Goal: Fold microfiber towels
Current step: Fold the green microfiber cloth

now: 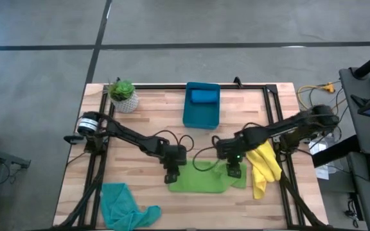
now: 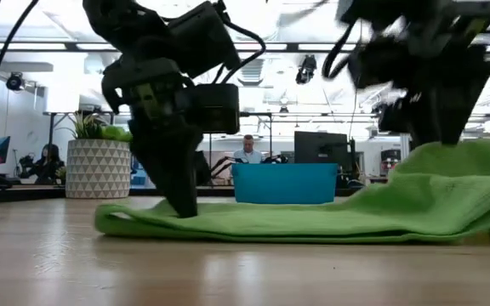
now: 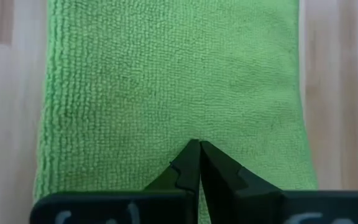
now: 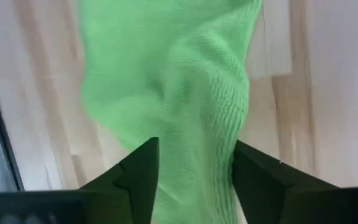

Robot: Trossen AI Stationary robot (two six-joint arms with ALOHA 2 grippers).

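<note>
Folding the lime green towel (image 1: 201, 179) right now; it lies near the front middle of the table (image 1: 146, 122), flat on one side and humped up on the other. My left gripper (image 1: 171, 178) has its fingers pressed together, tips down on the flat end, I'd say to pin it so it can't slide. My right gripper (image 1: 234, 171) has its fingers apart around the raised end, looks like mid-release. Yellow towel (image 1: 264, 167) sits just beside, teal towel (image 1: 124, 205) waits at the front left corner.
</note>
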